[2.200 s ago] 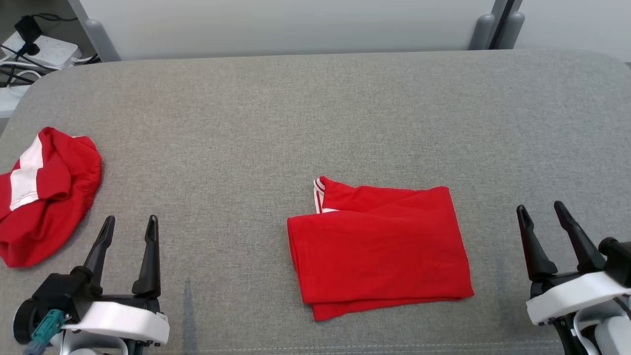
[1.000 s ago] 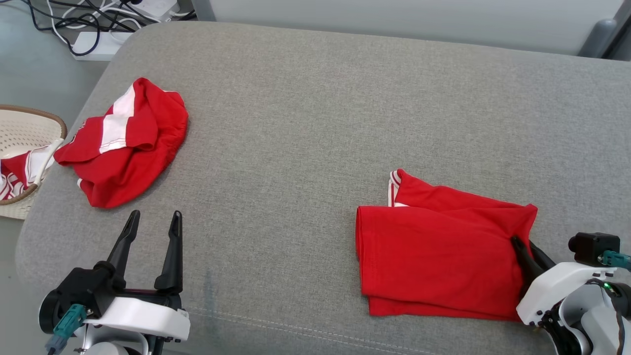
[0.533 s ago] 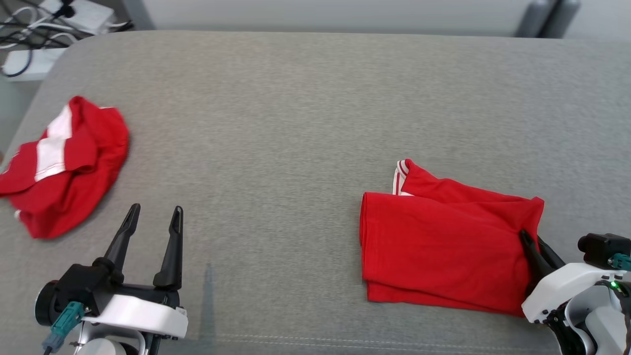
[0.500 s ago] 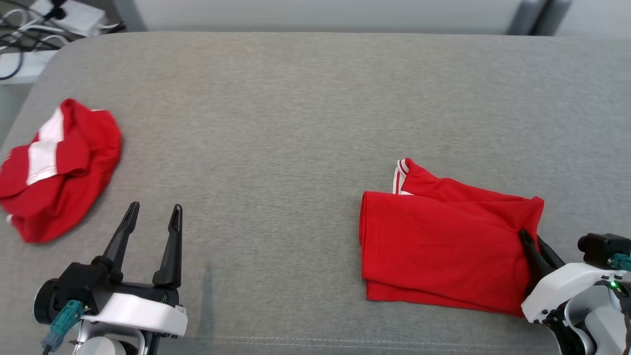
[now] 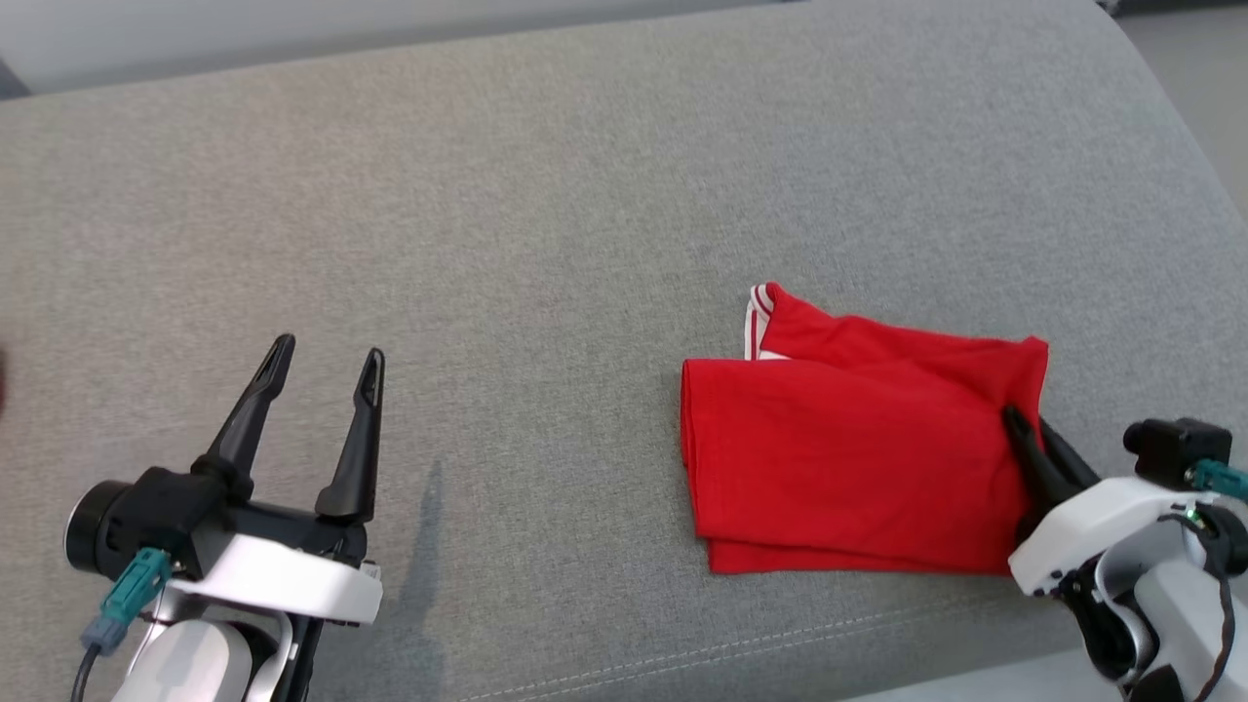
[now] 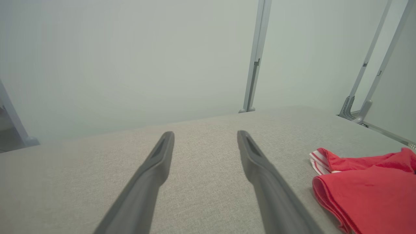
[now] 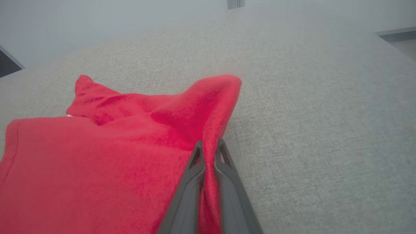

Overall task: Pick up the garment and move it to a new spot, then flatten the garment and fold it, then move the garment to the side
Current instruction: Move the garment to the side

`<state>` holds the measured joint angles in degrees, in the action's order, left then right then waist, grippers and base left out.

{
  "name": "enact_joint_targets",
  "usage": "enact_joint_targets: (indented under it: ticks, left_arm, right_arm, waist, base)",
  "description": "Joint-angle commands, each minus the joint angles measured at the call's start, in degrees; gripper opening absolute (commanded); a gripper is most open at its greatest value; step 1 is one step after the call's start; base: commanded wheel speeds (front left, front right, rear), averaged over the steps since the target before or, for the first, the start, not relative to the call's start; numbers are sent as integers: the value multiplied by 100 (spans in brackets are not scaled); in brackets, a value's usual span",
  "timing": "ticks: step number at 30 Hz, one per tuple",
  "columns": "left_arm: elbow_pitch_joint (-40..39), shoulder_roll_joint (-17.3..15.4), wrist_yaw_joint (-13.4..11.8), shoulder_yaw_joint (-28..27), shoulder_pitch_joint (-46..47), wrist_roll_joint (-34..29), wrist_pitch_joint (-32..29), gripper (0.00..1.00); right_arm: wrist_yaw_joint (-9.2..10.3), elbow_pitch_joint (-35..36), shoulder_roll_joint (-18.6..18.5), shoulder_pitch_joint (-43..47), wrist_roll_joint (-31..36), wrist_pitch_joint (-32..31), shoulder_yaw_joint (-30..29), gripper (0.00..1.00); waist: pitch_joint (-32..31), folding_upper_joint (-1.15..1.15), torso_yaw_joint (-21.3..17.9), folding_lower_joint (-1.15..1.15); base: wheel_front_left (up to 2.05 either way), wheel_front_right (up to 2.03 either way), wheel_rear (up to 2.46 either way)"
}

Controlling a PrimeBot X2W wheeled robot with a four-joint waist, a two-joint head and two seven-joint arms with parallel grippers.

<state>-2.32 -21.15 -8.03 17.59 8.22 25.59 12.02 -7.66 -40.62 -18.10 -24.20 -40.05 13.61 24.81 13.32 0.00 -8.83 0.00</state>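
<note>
Table [image 5: 546, 195]: broad surface covered in grey, finely woven fabric with a matte, slightly heathered texture. The far right corner is rounded. A line of pale stitching [image 5: 741, 648] runs along the near edge.

Garment [image 5: 848, 448]: red knit cloth, soft and smooth, folded into a rough rectangle of several layers. It lies on the right half of the table, near the front edge. The left side is a rounded fold; the layered edges show along the bottom. A narrow white-striped trim [image 5: 756, 322] projects at the far left corner. The far right corner is pulled up into a peak, with creases running toward it.

Right end effector [image 5: 1024, 417]: two long, dark, tapered fingers on a white wrist housing, at the garment's right edge. In the right wrist view the right end effector [image 7: 209, 143] is clenched on a ridge of the garment's red cloth, fingertips nearly meeting with fabric pinched between them.

Left end effector [image 5: 329, 347]: same build, released, fingers spread in a V above bare table at the lower left, well apart from the garment. The left wrist view shows the left end effector [image 6: 204, 133] with nothing between the fingers.

Frame posts [image 6: 256, 55]: slim grey metal uprights behind the table, against a pale wall.

Connector [image 5: 122, 604]: small teal plug at the left wrist.
</note>
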Motion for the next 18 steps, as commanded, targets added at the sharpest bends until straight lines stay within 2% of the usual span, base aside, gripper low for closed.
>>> enact_joint_targets:
  ticks: [1,10,13,18]
  left_arm:
    - [-177,-159,40,-207,301,-76,-13,100]
    - [-326,-197,172,-3,801,-210,-137,100]
    - [-444,-192,247,142,1099,-323,-190,100]
    - [-522,-207,319,244,1363,-407,-240,100]
  right_arm:
    - [17,138,-114,-136,-51,95,83,0]
    - [17,-91,-570,-1667,252,121,103,0]
    - [17,-630,-960,-2408,513,122,43,0]
    - [17,-1191,-1384,-2924,885,131,-120,0]
  waist:
    - [167,0,-123,0]
    - [796,0,-99,0]
    - [1164,0,19,0]
    - [1503,0,134,0]
  base:
    - [0,0,0]
    - [0,0,0]
    - [0,0,0]
    - [0,0,0]
